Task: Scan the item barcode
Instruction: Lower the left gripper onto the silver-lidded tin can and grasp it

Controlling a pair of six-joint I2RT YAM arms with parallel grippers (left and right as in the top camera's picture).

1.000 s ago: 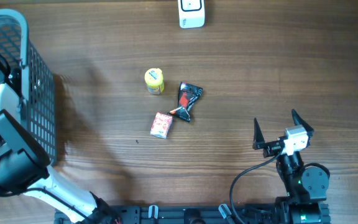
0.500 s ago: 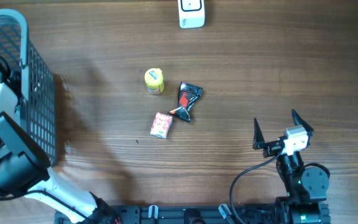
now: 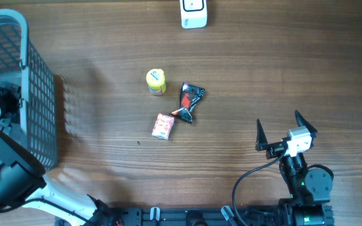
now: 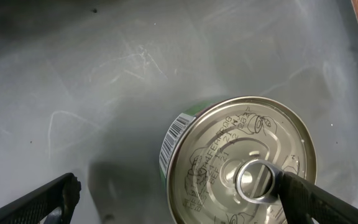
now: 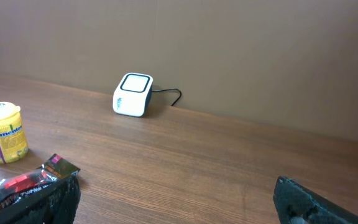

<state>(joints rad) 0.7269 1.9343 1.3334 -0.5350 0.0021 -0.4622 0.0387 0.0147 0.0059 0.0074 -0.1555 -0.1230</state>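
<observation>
1. The basket (image 3: 39,94) runs off the overhead view's left edge
2. Inside the basket, the can (image 4: 241,162) is cut by the wrist view's bottom edge, and its barcode (image 4: 174,132) shows only in part
3. Down in the basket, the left gripper (image 4: 176,186) shows only its fingertips; from overhead, mesh and arm hide it
4. Well right of the basket, the scanner (image 3: 193,14) is cropped by the top edge

Below the scanner (image 3: 193,12): yellow jar (image 3: 156,81), dark snack packet (image 3: 190,100) and small red box (image 3: 163,125) cluster together with narrow gaps between them.
Right of the scanner: bare table (image 3: 294,63) wood down to the wide-jawed right gripper (image 3: 280,130).
Left of the scanner: bare wood up to the plastic basket (image 3: 39,94).
Far left of the scanner: mesh walls fence in the left gripper (image 4: 179,199); a tin can (image 4: 229,149) sits under its right finger.
Behind the scanner: wall (image 5: 229,50) close, cable (image 5: 169,96) along it.
</observation>
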